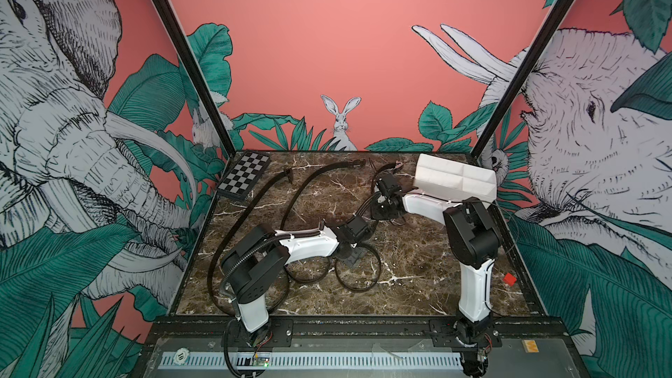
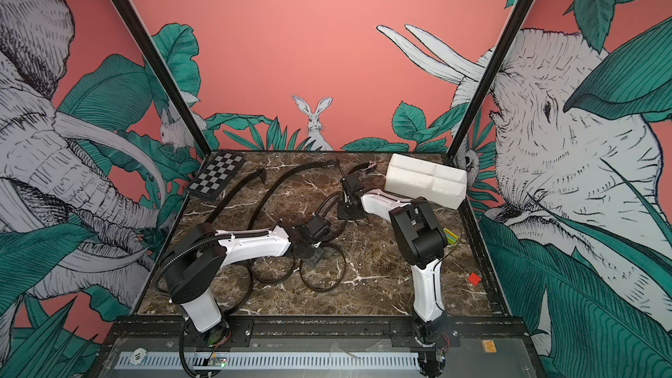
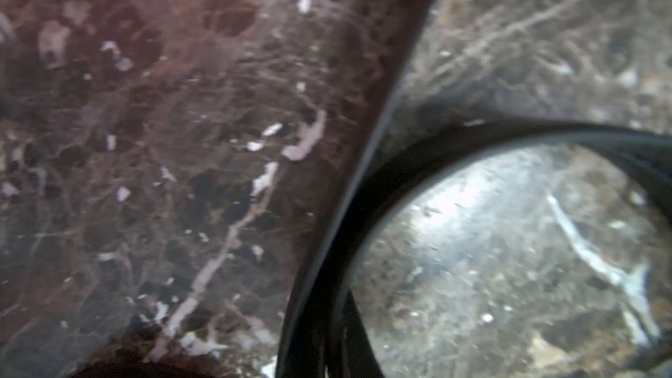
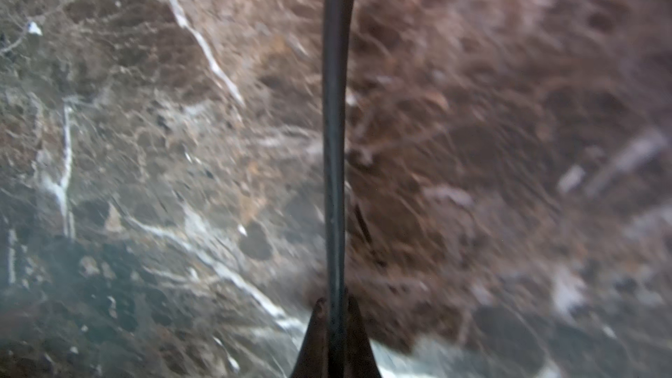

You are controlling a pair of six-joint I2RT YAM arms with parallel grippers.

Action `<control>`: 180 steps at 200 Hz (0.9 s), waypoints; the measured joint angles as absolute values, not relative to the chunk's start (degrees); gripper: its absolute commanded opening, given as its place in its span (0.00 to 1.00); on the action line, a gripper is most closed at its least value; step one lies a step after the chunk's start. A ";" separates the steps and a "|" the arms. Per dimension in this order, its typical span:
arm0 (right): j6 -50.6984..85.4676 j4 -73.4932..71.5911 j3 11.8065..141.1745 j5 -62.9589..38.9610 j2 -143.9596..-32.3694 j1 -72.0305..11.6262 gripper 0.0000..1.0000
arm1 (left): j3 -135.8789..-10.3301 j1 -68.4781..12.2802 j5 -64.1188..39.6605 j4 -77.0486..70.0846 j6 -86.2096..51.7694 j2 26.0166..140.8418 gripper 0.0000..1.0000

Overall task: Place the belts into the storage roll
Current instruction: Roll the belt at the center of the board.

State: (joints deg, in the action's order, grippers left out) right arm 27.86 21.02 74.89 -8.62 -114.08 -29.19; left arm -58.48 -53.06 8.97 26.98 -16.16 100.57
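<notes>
Right wrist, tool (image 4: 335, 309) clamped on edge-on belt (image 4: 334, 103), bare marble (image 4: 145, 176) either side

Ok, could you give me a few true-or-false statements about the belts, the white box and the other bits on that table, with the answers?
1. The storage roll already has a strap in it. False: the compartments that show look empty, and the belts lie out on the table.
2. The right gripper is shut on a belt. True.
3. The checkerboard sits at the table's far left corner. True.
4. The red block lies inside the storage roll. False: it is on the table by the right edge, nearer the camera than the storage roll.
</notes>
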 measured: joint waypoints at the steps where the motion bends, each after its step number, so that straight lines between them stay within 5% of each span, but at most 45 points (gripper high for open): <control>1: 27.86 20.97 74.48 -8.71 -113.80 -29.19 0.04 | -58.50 -52.95 9.10 26.98 -16.16 100.60 0.00; 180: 37.34 26.37 34.06 -11.29 -76.31 -30.30 0.15 | -77.76 -43.70 21.19 22.28 -15.22 117.51 0.00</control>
State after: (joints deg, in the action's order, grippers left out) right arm 37.34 26.37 34.06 -11.29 -76.31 -30.30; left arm -77.76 -43.70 21.19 22.28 -15.22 117.51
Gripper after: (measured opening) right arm 0.116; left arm 0.079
